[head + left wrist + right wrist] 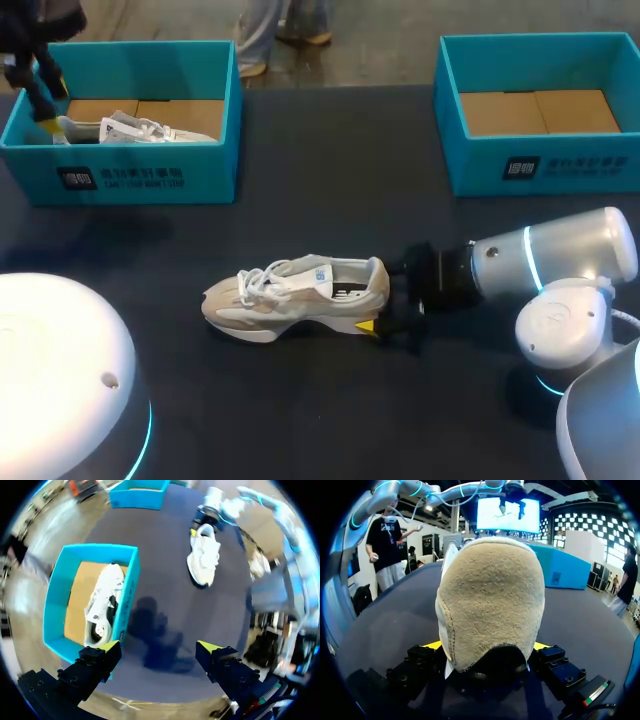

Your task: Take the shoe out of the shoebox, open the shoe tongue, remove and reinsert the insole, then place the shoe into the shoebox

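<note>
A beige and white shoe (300, 295) (204, 555) lies on its sole mid-table, toe to the left. My right gripper (380, 298) (487, 647) is shut on the shoe's heel (492, 600), one finger against each side; the far finger is hidden in the head view. My left gripper (52, 107) (157, 647) hangs open and empty high above the left teal shoebox (150, 175) (127, 595). A second white shoe (130, 128) (105, 605) lies inside that box.
An empty teal shoebox (540, 165) (137, 497) with a cardboard floor stands at the back right. The white round base of my left arm (50, 370) fills the front left corner. Dark tabletop lies between the boxes and in front of the shoe.
</note>
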